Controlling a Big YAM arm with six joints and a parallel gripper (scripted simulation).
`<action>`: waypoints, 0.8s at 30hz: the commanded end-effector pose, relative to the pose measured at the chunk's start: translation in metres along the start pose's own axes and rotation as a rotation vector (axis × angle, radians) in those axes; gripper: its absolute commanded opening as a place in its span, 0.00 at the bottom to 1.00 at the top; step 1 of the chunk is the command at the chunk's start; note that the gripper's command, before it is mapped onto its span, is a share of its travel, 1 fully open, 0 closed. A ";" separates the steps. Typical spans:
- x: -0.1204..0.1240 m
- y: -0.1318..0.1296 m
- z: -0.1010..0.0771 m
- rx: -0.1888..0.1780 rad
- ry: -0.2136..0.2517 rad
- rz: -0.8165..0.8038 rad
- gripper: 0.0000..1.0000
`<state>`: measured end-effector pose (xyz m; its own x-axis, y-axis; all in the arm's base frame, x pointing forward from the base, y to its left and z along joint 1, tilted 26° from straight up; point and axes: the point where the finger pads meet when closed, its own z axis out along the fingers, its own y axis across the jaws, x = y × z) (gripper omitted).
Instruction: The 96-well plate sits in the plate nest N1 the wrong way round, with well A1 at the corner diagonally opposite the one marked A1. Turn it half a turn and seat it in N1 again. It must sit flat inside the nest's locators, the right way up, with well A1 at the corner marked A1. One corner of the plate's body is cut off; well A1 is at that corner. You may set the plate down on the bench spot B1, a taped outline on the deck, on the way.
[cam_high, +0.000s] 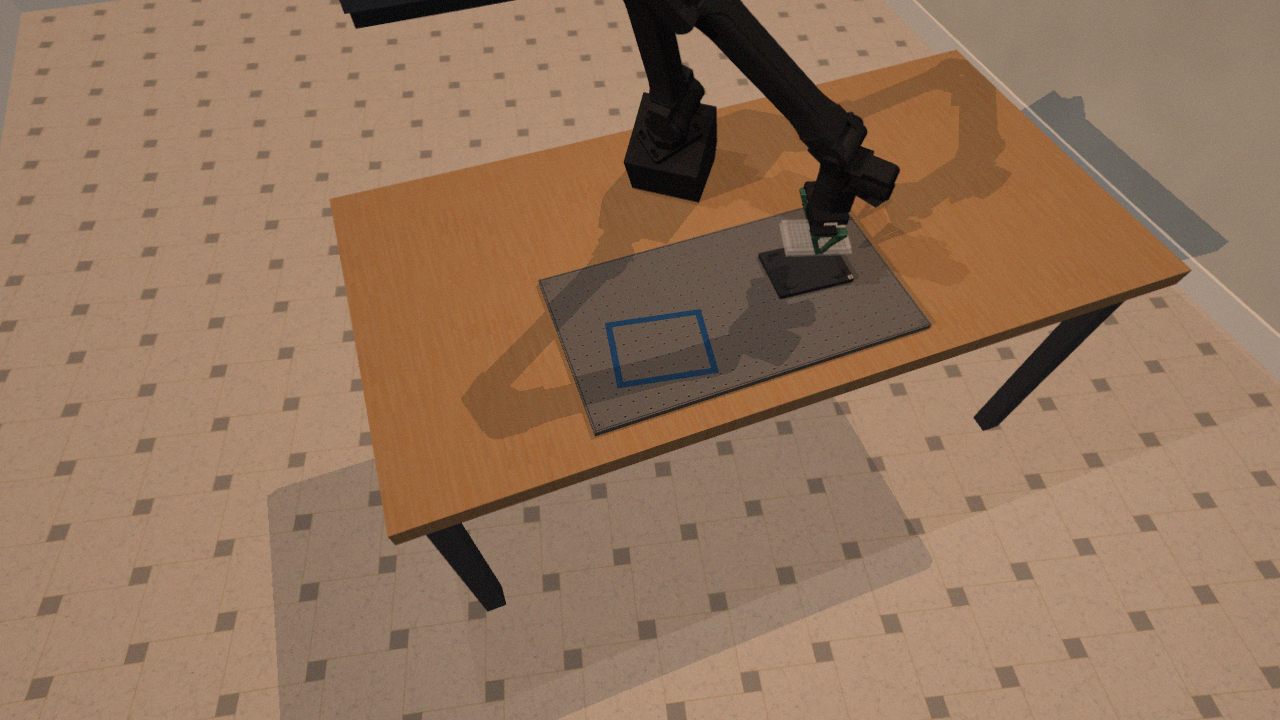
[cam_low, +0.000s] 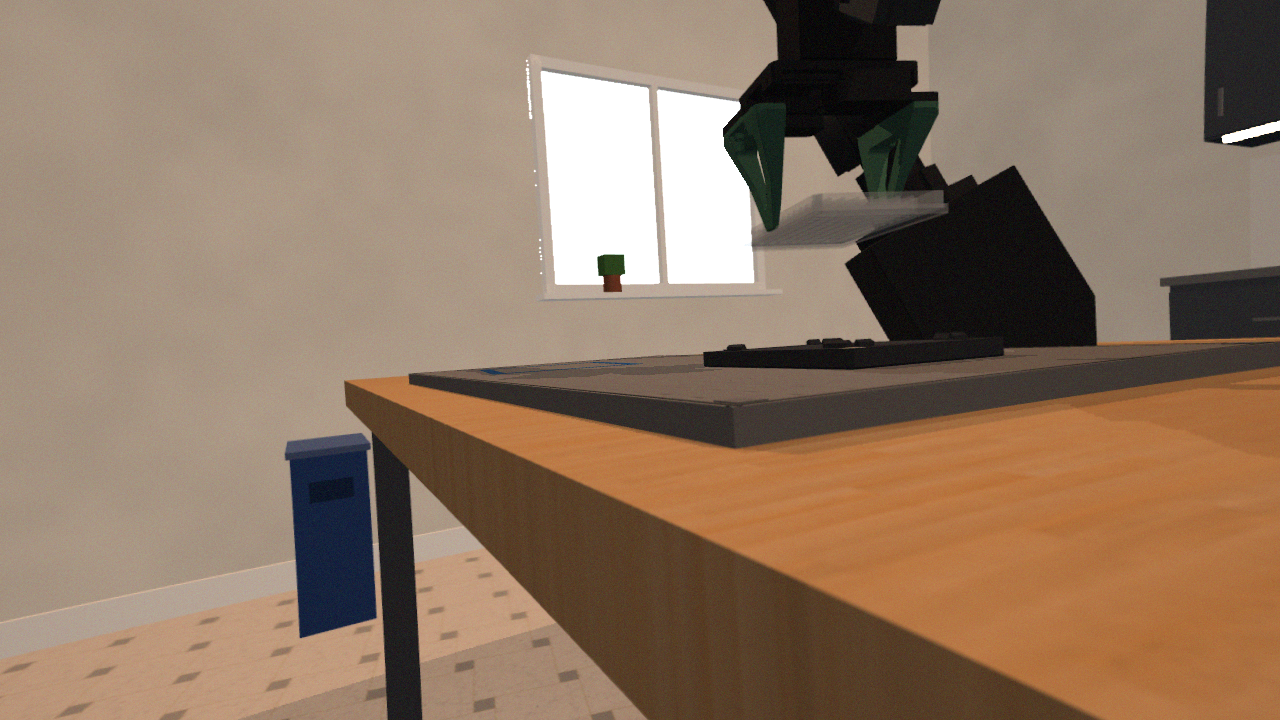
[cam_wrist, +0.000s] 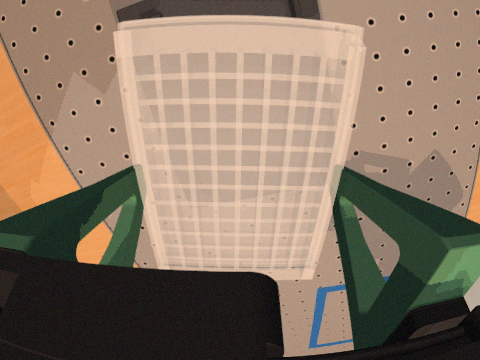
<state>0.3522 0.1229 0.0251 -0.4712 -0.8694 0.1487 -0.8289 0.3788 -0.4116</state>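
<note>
Hand (cam_low: 819, 192) grips plate (cam_wrist: 236, 140), well above nest (cam_high: 805, 271).

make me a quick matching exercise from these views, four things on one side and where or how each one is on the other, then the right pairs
Things:
1. 96-well plate
2. plate nest N1
3. bench spot B1
4. gripper

States:
a. blue taped outline on the deck, nothing in it
b. clamped on the plate's two long sides
c. held in the air above the deck
d. black, lying on the deck with no plate in it

Pairs: 1-c, 2-d, 3-a, 4-b
</note>
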 end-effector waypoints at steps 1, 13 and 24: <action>-0.003 -0.004 -0.006 0.012 -0.013 -0.168 0.00; -0.009 -0.009 -0.008 0.019 -0.024 -0.224 0.00; -0.009 -0.010 -0.008 0.020 -0.023 -0.224 0.00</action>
<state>0.3523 0.1230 0.0252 -0.2740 -0.9321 0.2368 -0.9132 0.1749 -0.3681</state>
